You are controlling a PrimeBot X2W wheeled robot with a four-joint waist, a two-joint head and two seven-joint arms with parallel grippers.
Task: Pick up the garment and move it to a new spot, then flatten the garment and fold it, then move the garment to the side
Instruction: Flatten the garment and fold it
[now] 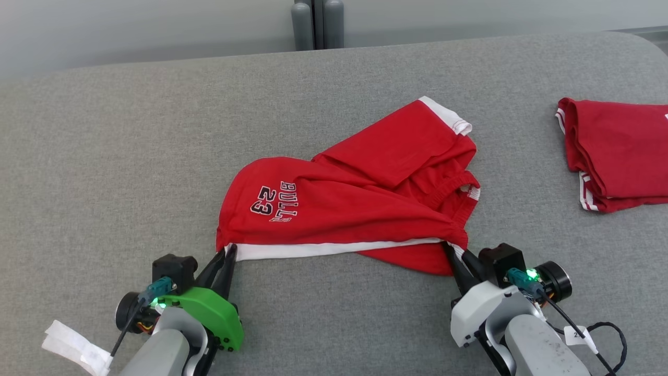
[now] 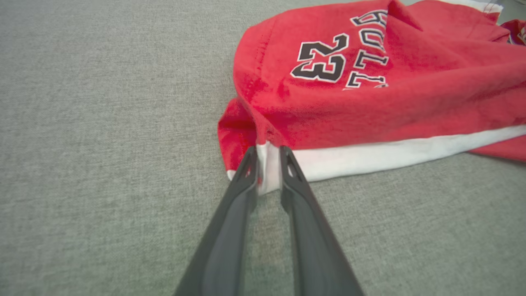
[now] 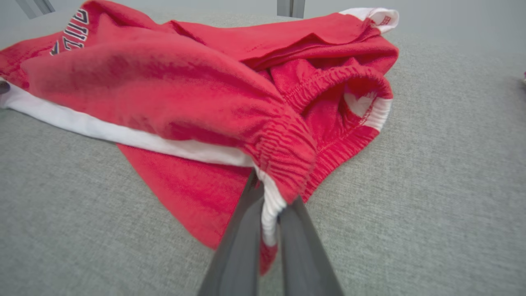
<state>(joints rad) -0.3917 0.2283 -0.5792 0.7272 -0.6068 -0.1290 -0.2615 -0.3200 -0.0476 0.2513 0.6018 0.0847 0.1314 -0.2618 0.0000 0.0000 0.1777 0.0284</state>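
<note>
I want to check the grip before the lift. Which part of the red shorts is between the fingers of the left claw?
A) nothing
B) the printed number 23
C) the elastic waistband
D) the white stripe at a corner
D: the left wrist view shows the left claw closed on the white stripe at a corner of the red shorts.

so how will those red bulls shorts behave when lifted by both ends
Probably floppy: the red Bulls shorts lie rumpled, sagging between the left tool and right tool. Likely light: the cloth looks thin. The loose far leg would probably hang and trail.
</note>
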